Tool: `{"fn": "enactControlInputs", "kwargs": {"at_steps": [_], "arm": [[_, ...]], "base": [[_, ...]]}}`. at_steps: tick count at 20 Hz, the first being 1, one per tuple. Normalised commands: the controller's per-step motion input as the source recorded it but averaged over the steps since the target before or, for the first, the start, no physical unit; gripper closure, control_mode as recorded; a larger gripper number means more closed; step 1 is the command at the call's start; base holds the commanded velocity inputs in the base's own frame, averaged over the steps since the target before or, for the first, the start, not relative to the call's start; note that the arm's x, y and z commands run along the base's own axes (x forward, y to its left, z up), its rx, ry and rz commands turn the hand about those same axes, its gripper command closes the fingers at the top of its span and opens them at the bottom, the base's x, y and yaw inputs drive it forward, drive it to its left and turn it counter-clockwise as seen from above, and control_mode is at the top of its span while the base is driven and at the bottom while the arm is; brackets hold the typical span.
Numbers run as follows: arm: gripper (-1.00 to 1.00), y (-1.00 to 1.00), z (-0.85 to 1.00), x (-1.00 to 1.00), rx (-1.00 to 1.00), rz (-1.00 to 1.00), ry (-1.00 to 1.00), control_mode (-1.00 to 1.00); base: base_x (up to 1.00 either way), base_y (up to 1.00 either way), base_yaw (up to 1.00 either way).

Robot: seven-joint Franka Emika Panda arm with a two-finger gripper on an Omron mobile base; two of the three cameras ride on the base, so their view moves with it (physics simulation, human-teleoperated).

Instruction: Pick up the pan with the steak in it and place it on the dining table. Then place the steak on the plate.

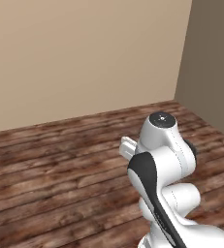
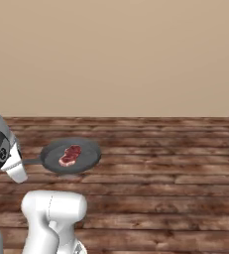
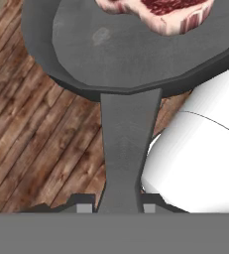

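Hand view: pincer (image 3: 114, 207) grips pan (image 3: 136, 54) handle above floorboards (image 3: 31, 129)

No lettering, label, brand mark or number can be read anywhere in these views. Not every surface shown is plain and unmarked.

left base view from behind the arm (image 1: 164, 179), looking forward and down at plank floor (image 1: 60, 164) and beige wall (image 1: 84, 53), right base view likewise over the same floor and wall, hand view very close along the pan (image 3: 131, 64) handle, floor beneath
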Motion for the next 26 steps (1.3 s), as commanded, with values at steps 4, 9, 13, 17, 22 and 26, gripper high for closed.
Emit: {"fn": "enactControlInputs", "kwargs": {"at_steps": [4,9,13,17,22,26], "arm": [[1.00,0.00,0.00,0.00,0.00,0.00,0.00,1.00],[1.00,0.00,0.00,0.00,0.00,0.00,0.00,1.00],[1.00,0.00,0.00,0.00,0.00,0.00,0.00,1.00],[1.00,0.00,0.00,0.00,0.00,0.00,0.00,1.00],[1.00,0.00,0.00,0.00,0.00,0.00,0.00,1.00],[1.00,0.00,0.00,0.00,0.00,0.00,0.00,1.00]], "base": [[1.00,0.00,0.03],[1.00,0.03,0.03],[1.00,0.04,0.03],[1.00,0.01,0.04],[1.00,0.00,0.05],[1.00,-0.05,0.10]]}}
